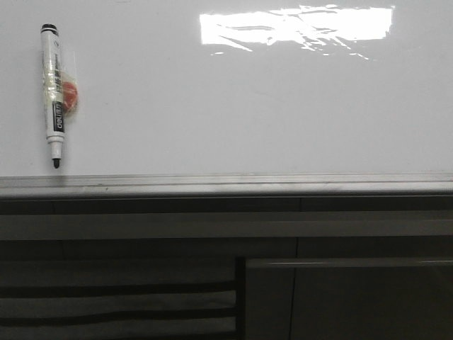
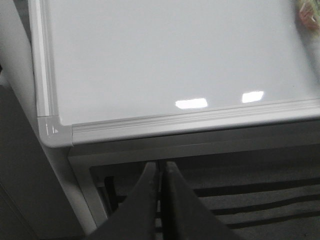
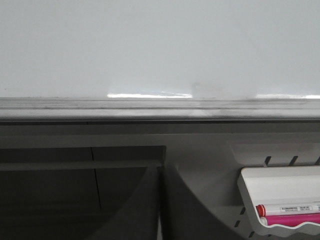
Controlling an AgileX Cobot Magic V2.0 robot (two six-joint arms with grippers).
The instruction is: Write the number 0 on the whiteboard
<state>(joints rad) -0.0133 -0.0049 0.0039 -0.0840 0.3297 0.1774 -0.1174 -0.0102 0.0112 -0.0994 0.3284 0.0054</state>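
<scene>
The whiteboard (image 1: 233, 106) is glossy white with bright glare at its upper right and a silver bottom rail (image 1: 226, 184). No black line of the number 0 shows on it in any view. A white marker with a black tip (image 1: 54, 92) hangs tip-down at the board's left, an orange piece beside it. Neither gripper shows in the front view. My left gripper (image 2: 161, 167) is shut and empty below the board's lower left corner (image 2: 52, 131). My right gripper (image 3: 161, 172) is shut and empty below the rail (image 3: 160, 107).
Grey cabinet panels and dark slots (image 1: 120, 290) lie below the rail. A white tray (image 3: 280, 200) holding a red-capped marker and a pink marker hangs on the grey panel in the right wrist view.
</scene>
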